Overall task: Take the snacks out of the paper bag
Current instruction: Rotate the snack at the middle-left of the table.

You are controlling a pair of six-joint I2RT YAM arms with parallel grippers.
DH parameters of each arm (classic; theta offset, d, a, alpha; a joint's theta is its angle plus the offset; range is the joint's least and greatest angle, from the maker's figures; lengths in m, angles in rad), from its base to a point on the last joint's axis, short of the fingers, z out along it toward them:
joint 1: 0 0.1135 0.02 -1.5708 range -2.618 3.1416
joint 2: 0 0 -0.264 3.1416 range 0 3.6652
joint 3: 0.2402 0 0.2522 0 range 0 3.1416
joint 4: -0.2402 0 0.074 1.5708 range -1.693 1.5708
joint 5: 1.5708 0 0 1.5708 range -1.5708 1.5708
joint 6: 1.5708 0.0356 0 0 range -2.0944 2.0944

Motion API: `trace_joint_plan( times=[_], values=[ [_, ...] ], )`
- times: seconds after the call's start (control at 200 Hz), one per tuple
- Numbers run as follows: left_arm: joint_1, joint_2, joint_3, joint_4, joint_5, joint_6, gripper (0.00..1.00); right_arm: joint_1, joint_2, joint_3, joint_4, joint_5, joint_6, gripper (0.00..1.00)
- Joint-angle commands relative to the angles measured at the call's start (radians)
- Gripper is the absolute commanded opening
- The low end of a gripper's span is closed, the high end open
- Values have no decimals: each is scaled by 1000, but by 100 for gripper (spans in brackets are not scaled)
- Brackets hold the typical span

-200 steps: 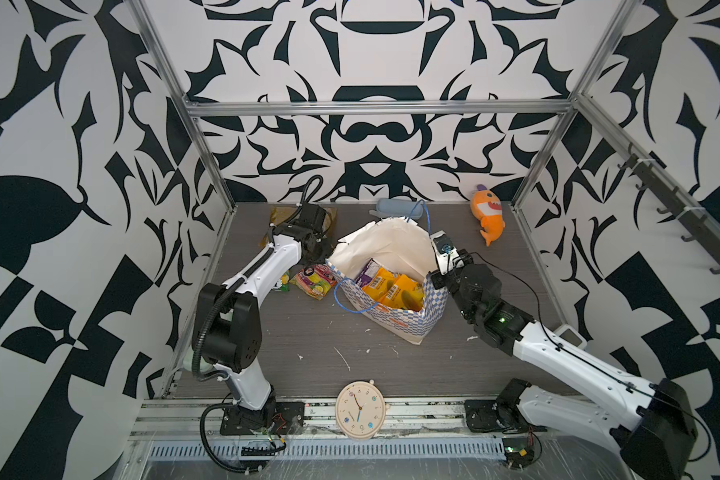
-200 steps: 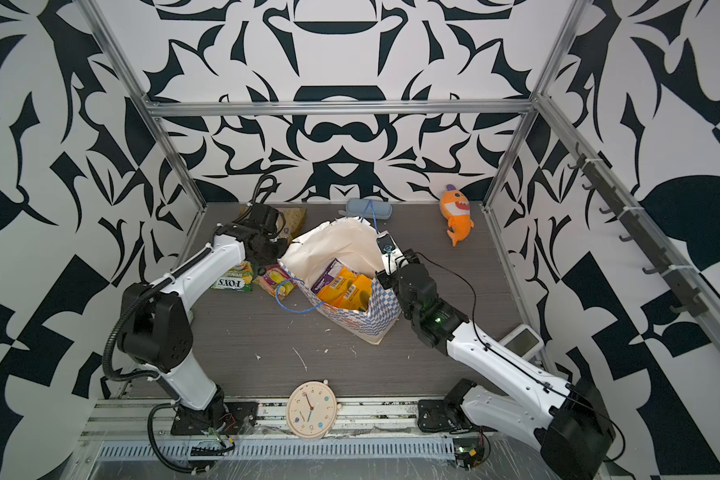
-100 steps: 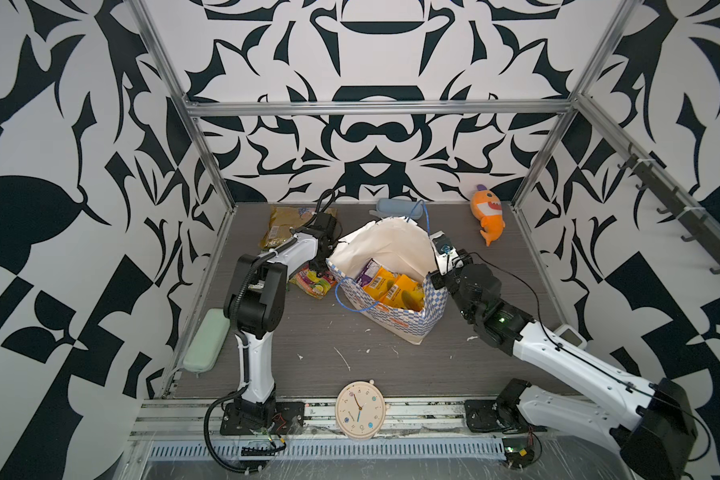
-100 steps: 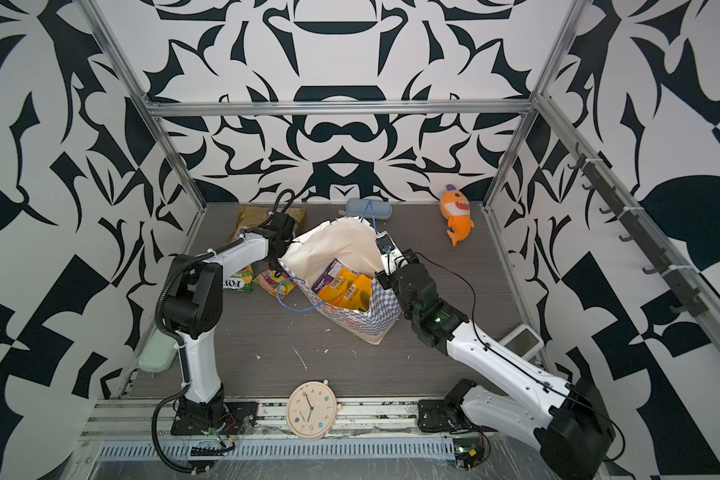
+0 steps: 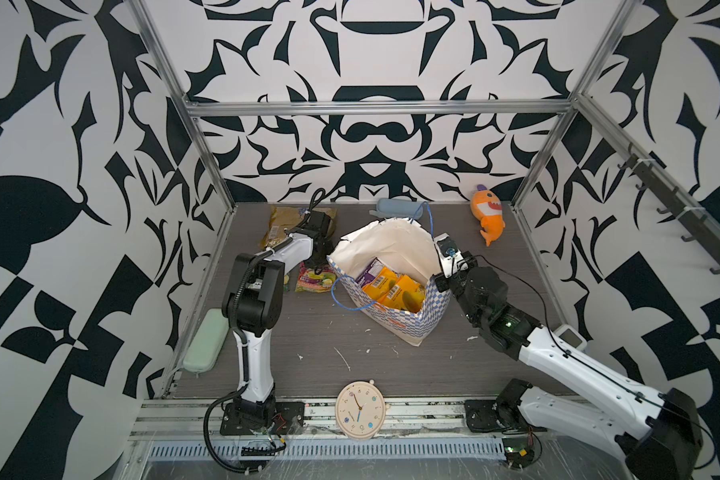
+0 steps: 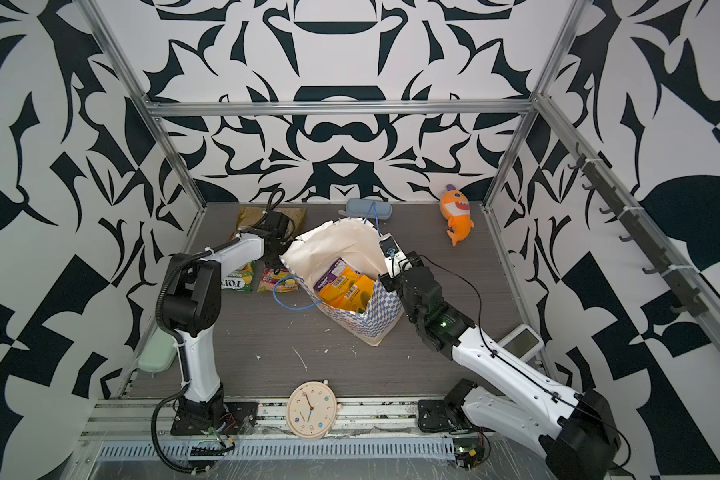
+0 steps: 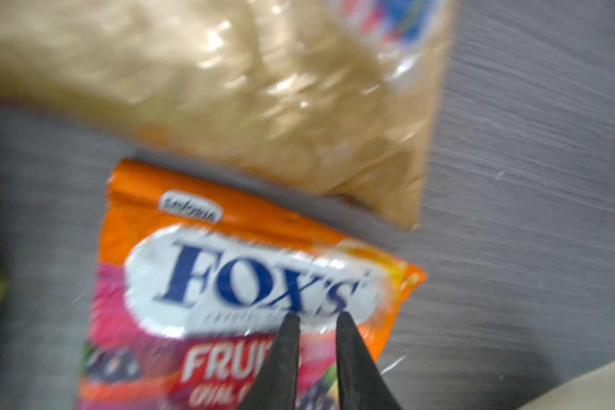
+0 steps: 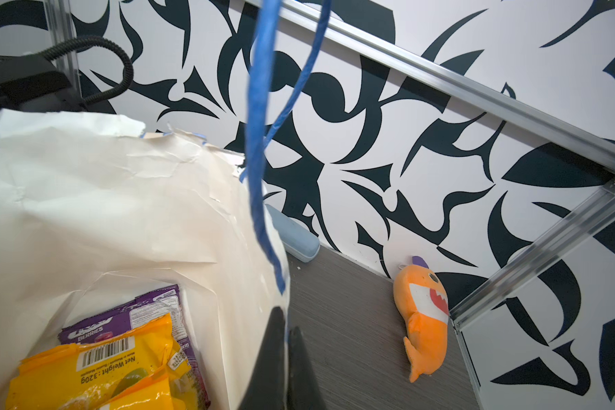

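The paper bag (image 5: pixel 391 245) (image 6: pixel 341 245) stands open mid-table, its checked side toward the front. Inside lie two orange-yellow snacks (image 5: pixel 391 289) (image 8: pixel 96 369) and a purple one (image 5: pixel 371 269) (image 8: pixel 139 316). My right gripper (image 5: pixel 438 286) (image 8: pixel 285 321) is shut on the bag's right rim. On the table left of the bag lie a gold packet (image 5: pixel 281 224) (image 7: pixel 245 78), a red-orange FOX'S packet (image 5: pixel 314 281) (image 7: pixel 228 284) and a green-yellow one (image 6: pixel 238 280). My left gripper (image 5: pixel 317 259) (image 7: pixel 316 319) hovers over the red-orange packet, narrowly open and holding nothing.
An orange plush shark (image 5: pixel 488 216) and a grey-blue pouch (image 5: pixel 400 207) lie by the back wall. A pale green case (image 5: pixel 206 340) sits at the left edge, a round clock (image 5: pixel 360 409) at the front edge, a small white device (image 5: pixel 570 336) at the right.
The left arm has folded its elbow upright, uncovering the green case, and its gripper has drawn slightly toward the bag while its jaws narrowed a little. The right arm has shifted slightly to the right, tugging the bag's rim a little with it.
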Motion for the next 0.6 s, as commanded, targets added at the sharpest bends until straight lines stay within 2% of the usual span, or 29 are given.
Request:
trace_joint_plan(
  times=[0.0, 0.12, 0.24, 0.35, 0.42, 0.595],
  values=[
    [23, -52, -44, 27, -45, -46, 23, -2, -37, 14, 89, 17, -12, 0],
    [22, -54, -32, 22, -36, -5, 21, -3, -25, 23, 88, 13, -13, 0],
    [-1, -120, -47, 33, -101, 28, 21, -3, -18, 26, 93, 14, -9, 0],
    [-14, -217, -63, 38, -142, 55, 27, -6, -5, 35, 92, 43, -8, 0],
    [-22, -293, -67, 37, -144, 67, 27, -12, 4, 53, 77, 50, -3, 0],
    [-39, -496, -108, 38, -163, 56, 30, -50, 13, 87, 52, 11, 9, 0]
  ],
)
